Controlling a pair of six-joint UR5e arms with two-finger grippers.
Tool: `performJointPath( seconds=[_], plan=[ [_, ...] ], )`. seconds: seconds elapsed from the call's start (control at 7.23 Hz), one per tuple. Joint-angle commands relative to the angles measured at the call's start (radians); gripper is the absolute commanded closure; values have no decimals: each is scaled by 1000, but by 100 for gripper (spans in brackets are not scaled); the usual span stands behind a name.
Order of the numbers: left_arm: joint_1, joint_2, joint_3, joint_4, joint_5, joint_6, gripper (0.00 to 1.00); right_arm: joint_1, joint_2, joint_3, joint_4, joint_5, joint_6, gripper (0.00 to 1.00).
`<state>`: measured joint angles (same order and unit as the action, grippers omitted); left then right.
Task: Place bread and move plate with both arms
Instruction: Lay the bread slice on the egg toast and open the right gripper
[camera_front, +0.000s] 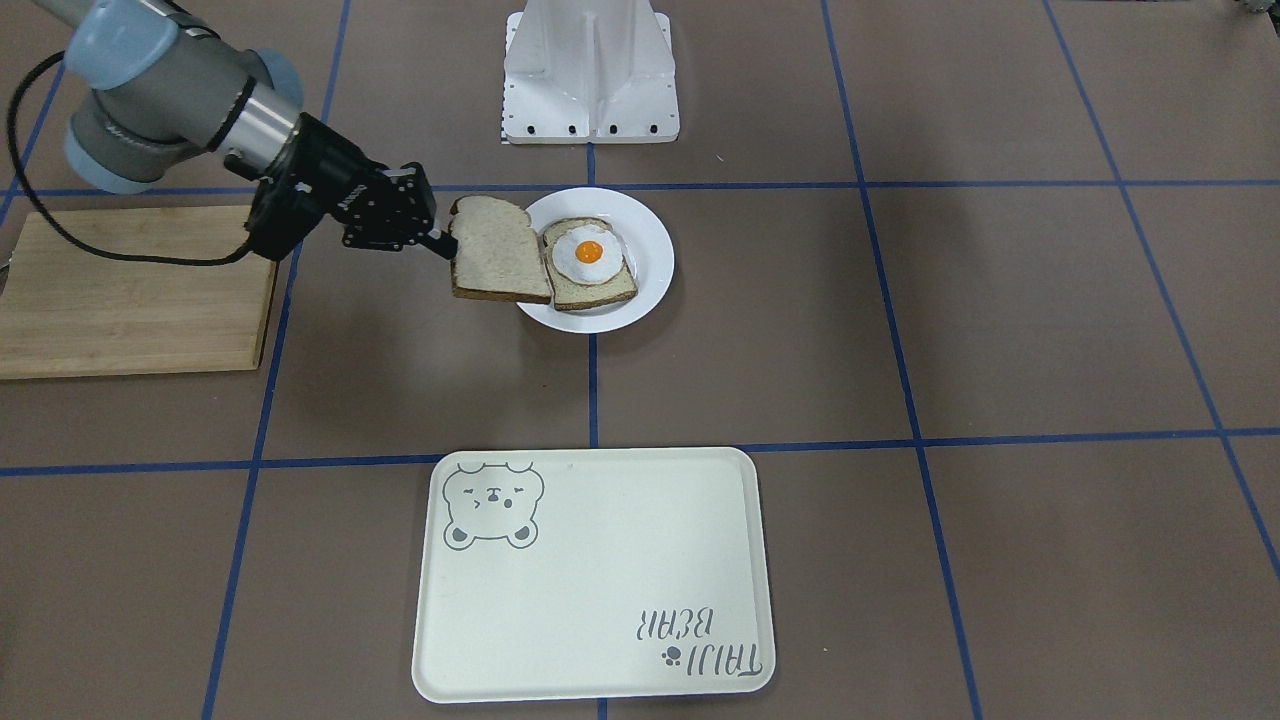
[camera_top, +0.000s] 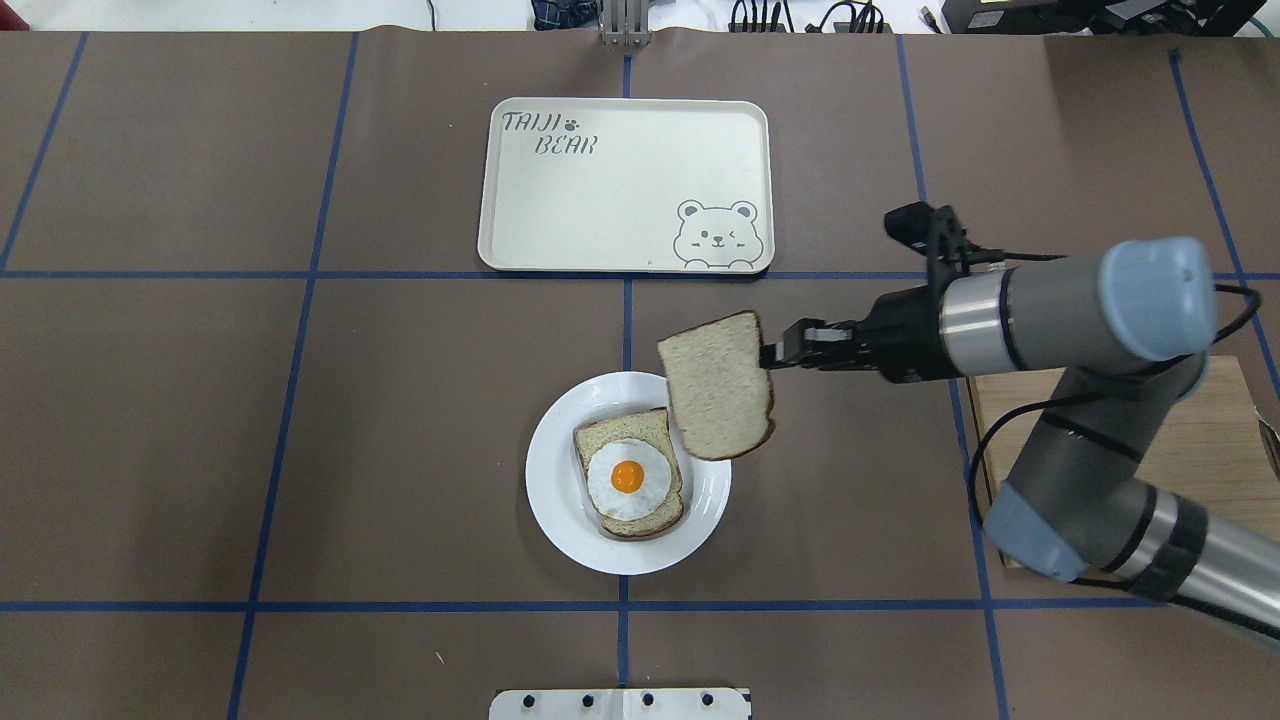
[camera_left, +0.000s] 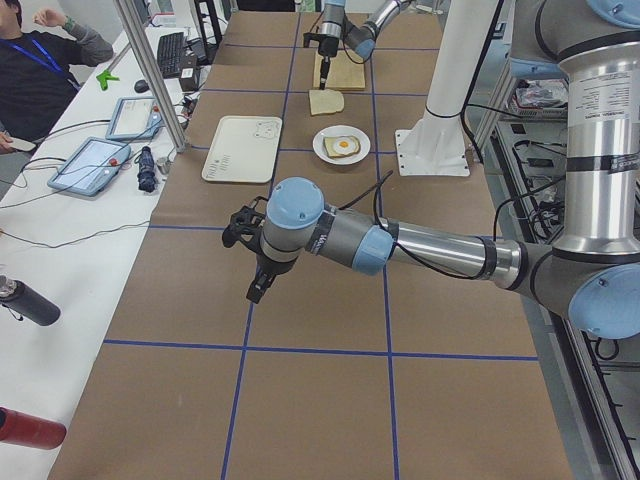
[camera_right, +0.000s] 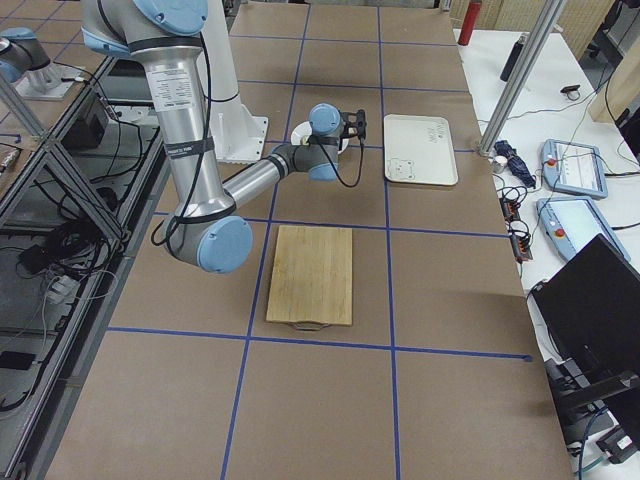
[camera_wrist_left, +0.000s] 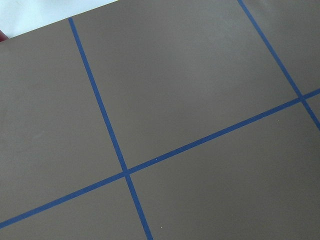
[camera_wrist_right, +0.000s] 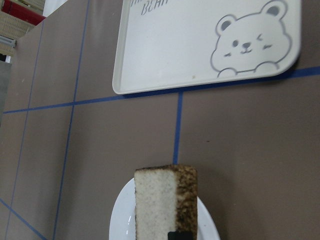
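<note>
My right gripper (camera_top: 772, 354) is shut on the plain bread slice (camera_top: 718, 385) and holds it by one edge in the air. The bread (camera_front: 495, 250) hangs over the rim of the white plate (camera_front: 650, 245) on the robot's right side, beside the slice bearing a fried egg (camera_front: 588, 262). The right wrist view shows the bread (camera_wrist_right: 165, 200) edge-on above the plate (camera_wrist_right: 120, 225). My left gripper (camera_left: 258, 285) shows only in the exterior left view, far from the plate over bare table; I cannot tell whether it is open or shut.
The cream bear tray (camera_top: 600, 200) lies beyond the plate, away from the robot. A wooden cutting board (camera_top: 1200, 420) lies under the right arm. The white robot base (camera_front: 590, 75) stands behind the plate. Blue tape lines cross the brown table.
</note>
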<state>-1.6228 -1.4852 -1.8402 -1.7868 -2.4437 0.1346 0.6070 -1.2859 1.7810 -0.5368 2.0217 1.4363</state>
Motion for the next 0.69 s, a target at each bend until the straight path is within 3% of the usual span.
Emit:
performJointPath(
  seconds=[0.0, 0.14, 0.55],
  plan=[
    [0, 2, 4, 1, 0, -1, 2, -157, 114, -26, -94, -150, -19, 100],
    [-6, 2, 4, 0, 0, -1, 2, -183, 128, -67, -94, -191, -81, 100],
    [-12, 10, 7, 0, 2, -1, 2, -199, 120, -104, -89, -192, -119, 100]
  ],
)
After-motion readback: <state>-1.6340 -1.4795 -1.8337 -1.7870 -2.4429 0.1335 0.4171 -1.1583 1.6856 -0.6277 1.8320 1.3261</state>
